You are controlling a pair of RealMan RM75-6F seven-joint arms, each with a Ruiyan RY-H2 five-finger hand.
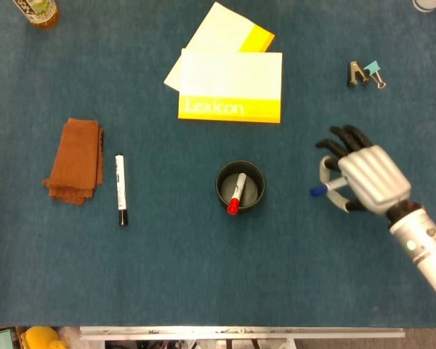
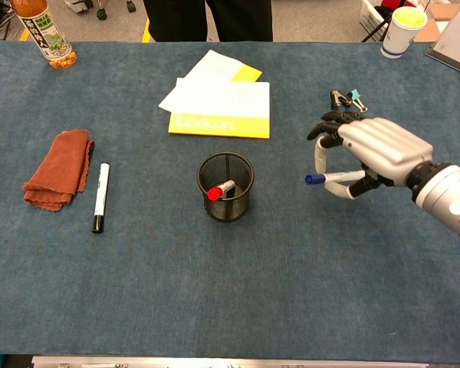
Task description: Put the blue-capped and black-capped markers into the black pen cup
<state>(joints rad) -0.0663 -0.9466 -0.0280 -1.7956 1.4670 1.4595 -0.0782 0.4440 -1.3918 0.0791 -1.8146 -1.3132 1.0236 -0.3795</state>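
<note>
right hand (image 2: 372, 153) has the blue marker (image 2: 330, 178) pinched and lifted off the table, to the right of the black cup (image 2: 225, 186). next it needs carrying over the rim and dropping in; the black marker (image 1: 120, 188) waits far left on the table.

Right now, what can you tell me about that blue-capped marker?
The blue-capped marker is a slim white pen with a blue cap at its left end. The right robot hand holds it roughly level, cap pointing toward the black pen cup, apparently lifted off the blue table cover. The hand hides its other end.
</note>
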